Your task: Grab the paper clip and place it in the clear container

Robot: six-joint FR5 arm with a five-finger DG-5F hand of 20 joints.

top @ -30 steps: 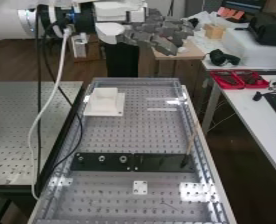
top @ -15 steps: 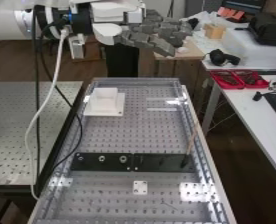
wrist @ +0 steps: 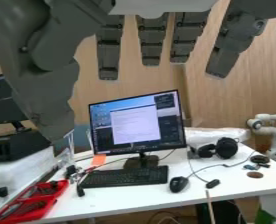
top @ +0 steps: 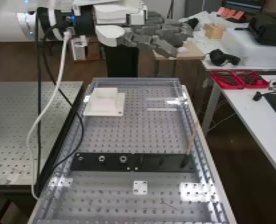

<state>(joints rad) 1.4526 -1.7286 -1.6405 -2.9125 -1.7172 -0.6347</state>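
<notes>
Across the middle of the high view, a perforated metal bench (top: 115, 135) is seen, with a white block (top: 105, 102) set on its far part. At top centre the hand (top: 155, 37) is held with fingers (wrist: 152, 45) partly bent. Right of the block, a clear container (top: 162, 109) seems outlined by pale edges. Whether the thin mark (top: 169, 205) at lower centre is the paper clip cannot be told.

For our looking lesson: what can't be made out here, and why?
- High view: whether the thin mark is a paper clip; too small.
- High view: base of the robot arm; left edge cuts it.
- High view: what the red trays hold; too small.
- Wrist view: one end of the thin stick; edge cuts it.
</notes>
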